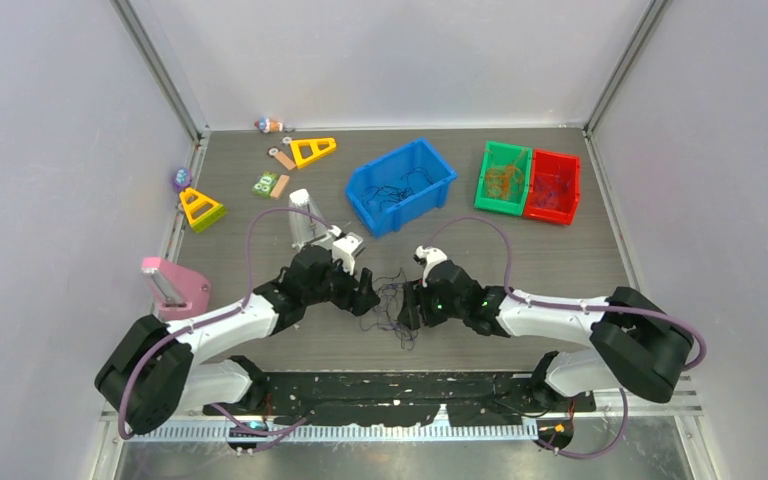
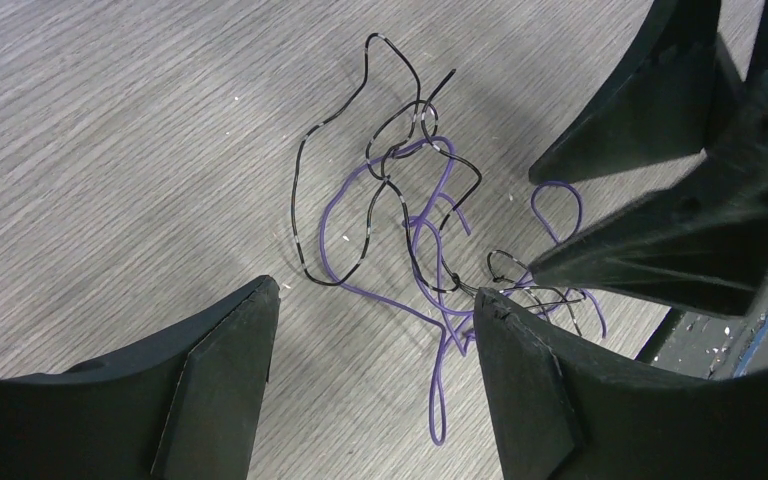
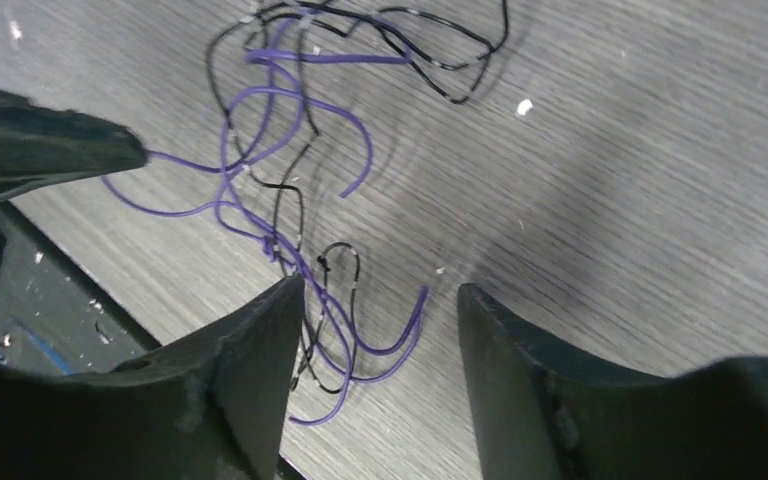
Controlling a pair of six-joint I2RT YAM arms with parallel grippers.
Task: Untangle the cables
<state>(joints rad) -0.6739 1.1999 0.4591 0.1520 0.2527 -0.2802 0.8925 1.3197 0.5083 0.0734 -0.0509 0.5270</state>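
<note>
A tangle of thin black and purple cables (image 1: 392, 305) lies on the wood-grain table between my two grippers. In the left wrist view the cables (image 2: 400, 215) spread ahead of my open left gripper (image 2: 375, 300), and a purple loop reaches down between its fingers. The right gripper's black fingers (image 2: 660, 230) stand at the tangle's right side. In the right wrist view the cables (image 3: 280, 170) lie ahead and to the left of my open right gripper (image 3: 380, 295), with purple ends between its fingers. My left gripper (image 1: 368, 290) and right gripper (image 1: 408, 303) face each other.
A blue bin (image 1: 401, 184) with thin wires stands behind the tangle. A green bin (image 1: 503, 177) and a red bin (image 1: 552, 186) stand at the back right. Yellow triangles (image 1: 201, 208), small toys and a pink block (image 1: 175, 285) lie at the left.
</note>
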